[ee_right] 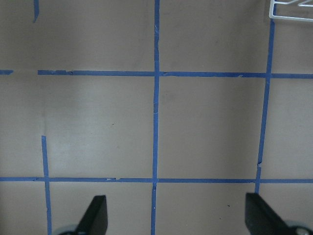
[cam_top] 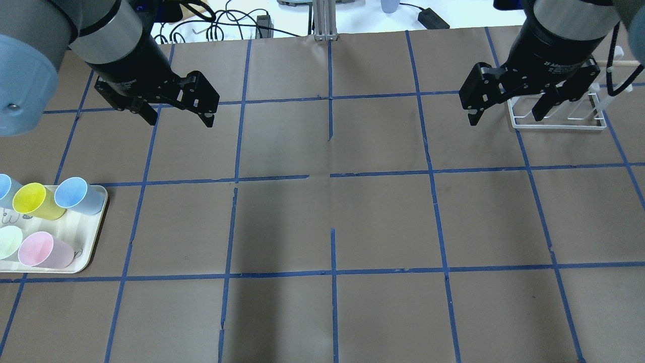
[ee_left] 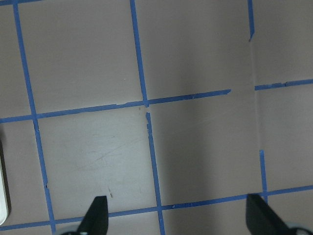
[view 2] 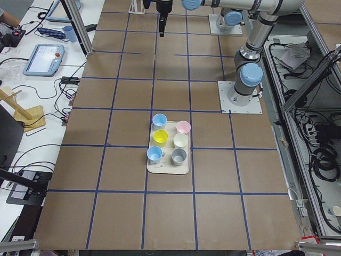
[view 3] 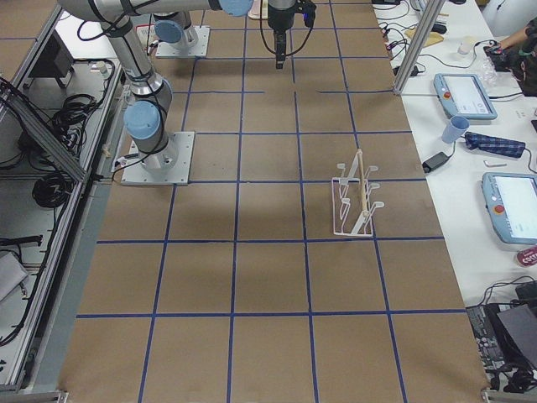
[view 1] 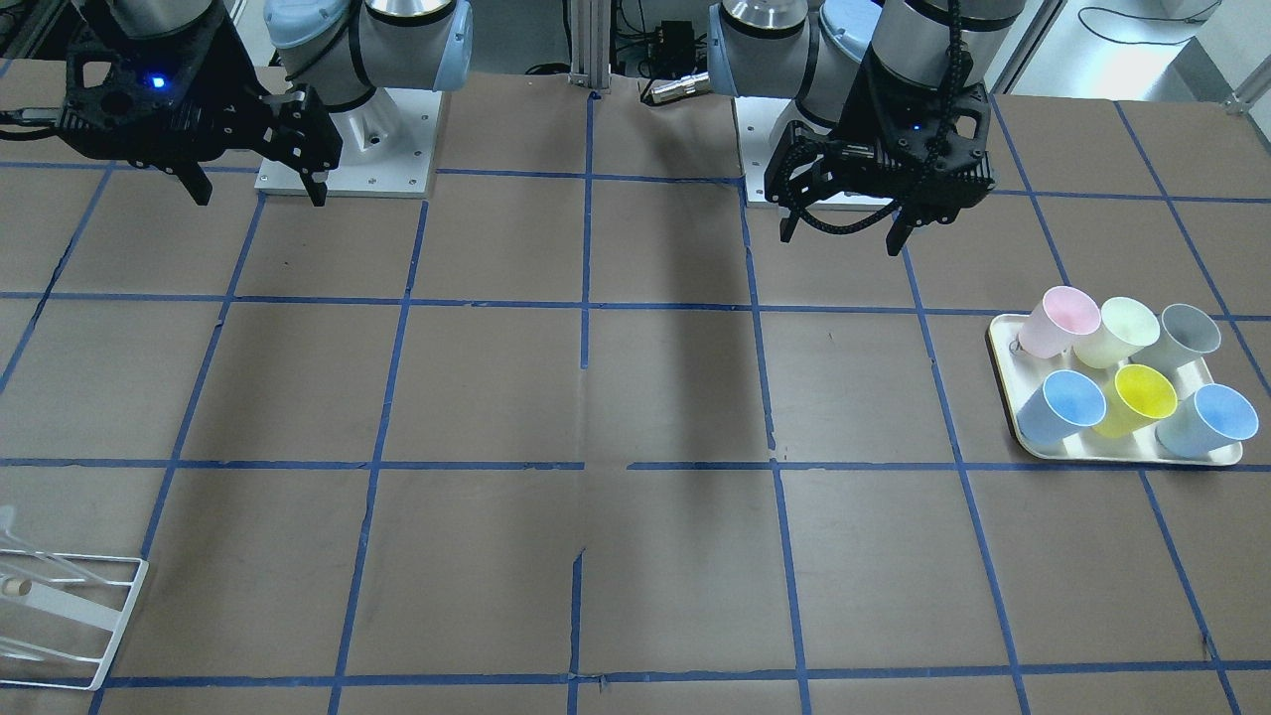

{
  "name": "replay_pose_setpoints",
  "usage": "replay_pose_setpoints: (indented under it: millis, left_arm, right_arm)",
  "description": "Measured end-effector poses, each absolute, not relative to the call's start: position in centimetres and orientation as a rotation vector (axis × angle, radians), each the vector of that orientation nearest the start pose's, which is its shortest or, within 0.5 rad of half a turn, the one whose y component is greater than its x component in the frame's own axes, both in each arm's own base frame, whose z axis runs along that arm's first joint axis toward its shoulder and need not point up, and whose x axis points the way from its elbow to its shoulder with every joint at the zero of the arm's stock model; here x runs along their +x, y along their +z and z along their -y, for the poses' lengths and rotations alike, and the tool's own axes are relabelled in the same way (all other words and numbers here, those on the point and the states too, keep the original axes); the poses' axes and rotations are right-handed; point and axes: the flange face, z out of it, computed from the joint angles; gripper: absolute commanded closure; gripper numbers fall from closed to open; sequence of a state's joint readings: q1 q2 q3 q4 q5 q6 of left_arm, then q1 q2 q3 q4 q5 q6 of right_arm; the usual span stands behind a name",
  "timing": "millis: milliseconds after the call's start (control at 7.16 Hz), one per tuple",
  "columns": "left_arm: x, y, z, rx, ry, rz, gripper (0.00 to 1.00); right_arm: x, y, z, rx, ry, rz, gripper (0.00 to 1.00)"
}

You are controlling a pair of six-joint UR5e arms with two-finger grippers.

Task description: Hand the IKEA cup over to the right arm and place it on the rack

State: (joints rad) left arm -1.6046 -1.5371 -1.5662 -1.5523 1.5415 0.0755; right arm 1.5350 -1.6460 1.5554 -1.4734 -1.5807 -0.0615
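The IKEA cup (view 1: 1187, 336) is the pale grey tumbler with a grey inside. It stands upright at the back corner of a cream tray (view 1: 1112, 455) and also shows in the exterior left view (view 2: 179, 156). It is cut off from the overhead view. My left gripper (view 1: 842, 238) (cam_top: 180, 120) hangs open and empty above the table, well away from the tray. My right gripper (view 1: 260, 196) (cam_top: 505, 118) is open and empty, well away from the white wire rack (cam_top: 554, 116) (view 3: 357, 197). The rack holds nothing.
The tray (cam_top: 85, 247) also carries a pink cup (view 1: 1060, 320), a pale green cup (view 1: 1117, 331), a yellow cup (view 1: 1140, 395) and two light-blue cups (view 1: 1067, 405). Brown paper with blue tape lines covers the table. Both wrist views show mostly bare paper.
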Motion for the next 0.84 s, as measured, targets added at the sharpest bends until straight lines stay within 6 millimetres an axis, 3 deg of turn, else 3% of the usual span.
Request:
replay_pose_setpoints:
  millis: [559, 838]
  left_arm:
    - [-15.1, 50.8, 47.9, 0.173, -0.091, -3.161, 0.0]
    - [-13.8, 50.7, 48.3, 0.136, -0.089, -3.159, 0.0]
  right_arm:
    - [11.5, 52.1, 46.2, -0.039, 0.016, -3.153, 0.0]
    - [11.4, 52.1, 46.2, -0.041, 0.02, -3.16, 0.0]
